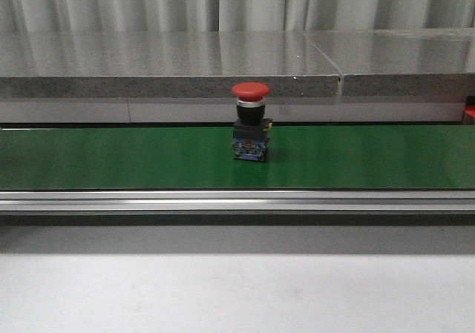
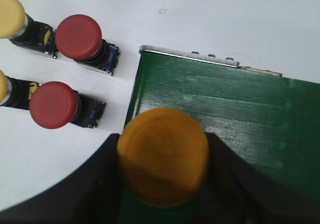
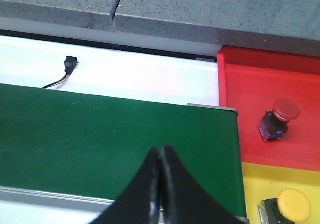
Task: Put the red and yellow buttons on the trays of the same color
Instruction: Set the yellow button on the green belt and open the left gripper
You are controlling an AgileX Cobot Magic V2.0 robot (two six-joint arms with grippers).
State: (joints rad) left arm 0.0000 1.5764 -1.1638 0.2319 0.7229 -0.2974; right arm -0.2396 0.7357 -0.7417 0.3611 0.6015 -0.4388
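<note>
A red button [image 1: 251, 120] stands upright in the middle of the green belt [image 1: 111, 159]. My left gripper [image 2: 162, 159] is shut on a yellow button [image 2: 162, 155], held over the end of the green belt [image 2: 225, 109]. On the white table beside that end lie two red buttons [image 2: 78, 36] [image 2: 53, 105] and two yellow buttons [image 2: 10, 17] [image 2: 2, 87]. My right gripper [image 3: 160, 151] is shut with nothing in it, over the green belt [image 3: 100, 134]. Past the belt's end, a red tray [image 3: 280, 79] holds a red button [image 3: 278, 116] and a yellow tray [image 3: 260, 181] holds a yellow button [image 3: 289, 205].
A grey stone ledge [image 1: 171, 66] runs behind the belt, with a metal rail [image 1: 237, 199] along its front. A small black connector with wires [image 3: 69, 64] lies on the white strip behind the belt.
</note>
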